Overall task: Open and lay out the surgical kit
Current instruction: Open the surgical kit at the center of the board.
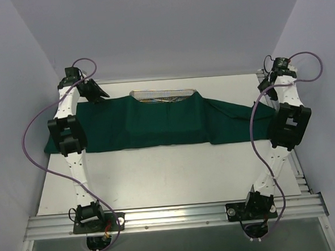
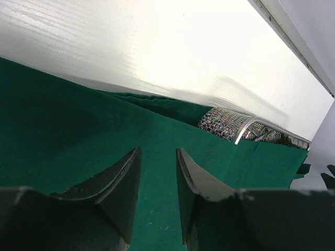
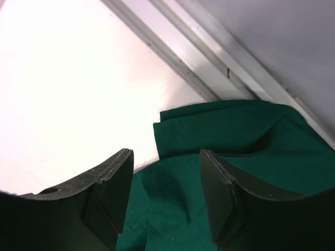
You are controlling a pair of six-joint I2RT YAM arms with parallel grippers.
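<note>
Drape (image 1: 156, 123), dark green, spread across mid-frame on bench (image 1: 159, 171), mesh tray (image 1: 163, 95) poking out at its top edge. Left wrist: left claw (image 2: 158, 151) narrowly parted over drape, gripping nothing. Right wrist: right claw (image 3: 166, 152) parted wider, empty, above drape corner.

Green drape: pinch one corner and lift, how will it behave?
Likely floppy: the drape lies in soft folds, so a pinched corner should rise alone while the rest sags. Probably light, being thin cloth. It covers most of the wire-mesh tray, so a hard pull may drag the tray.
</note>
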